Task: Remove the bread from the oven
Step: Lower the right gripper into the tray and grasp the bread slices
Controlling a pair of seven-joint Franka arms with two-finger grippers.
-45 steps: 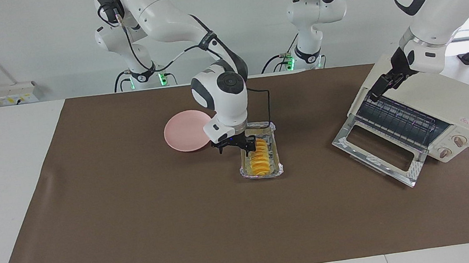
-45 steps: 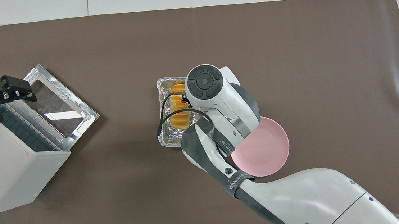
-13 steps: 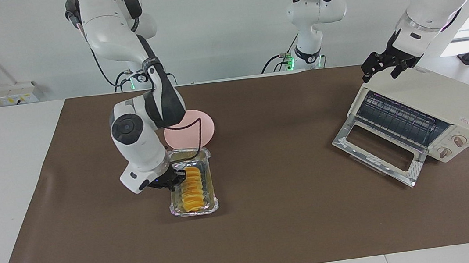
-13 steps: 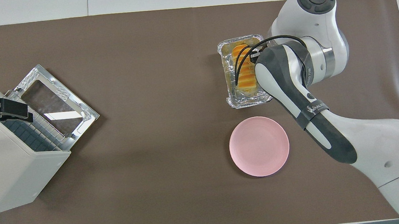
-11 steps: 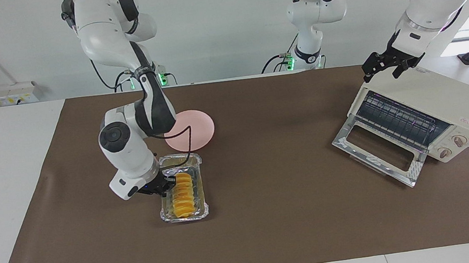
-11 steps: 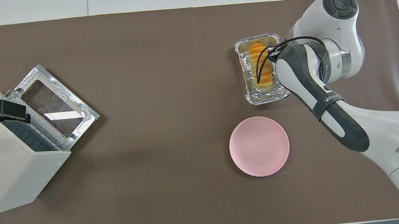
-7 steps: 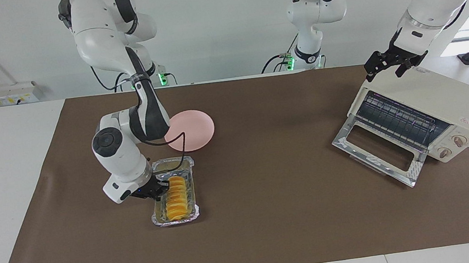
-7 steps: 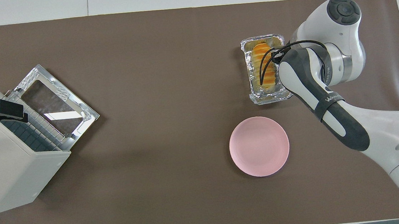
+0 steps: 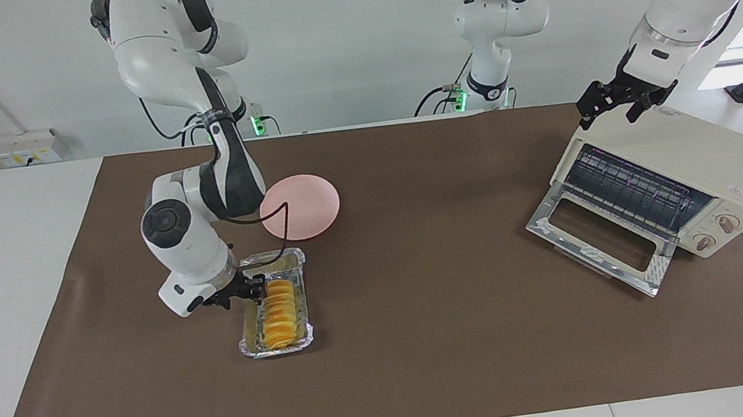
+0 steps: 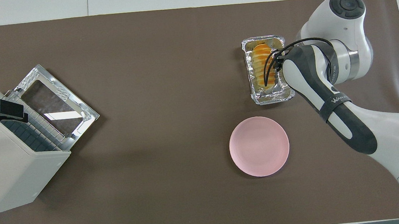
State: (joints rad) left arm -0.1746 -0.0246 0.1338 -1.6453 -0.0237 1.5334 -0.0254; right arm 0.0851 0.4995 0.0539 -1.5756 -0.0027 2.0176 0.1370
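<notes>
On the desk point(image 9: 429, 342), bread point(image 9: 277, 313) sits in its foil tray point(image 9: 249, 320), just farther from the robots than the pink plate point(image 9: 308, 205), well clear of the oven point(image 9: 702, 164). Right claw point(image 9: 246, 293) at tray rim; grip state unclear. Left claw point(image 9: 619, 107) open over oven, waiting. You'd pinch the soft, light loaf gently at mid-length.

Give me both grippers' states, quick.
Left gripper: open, empty, over the oven.
Right gripper: at the foil tray rim; cannot tell.
</notes>
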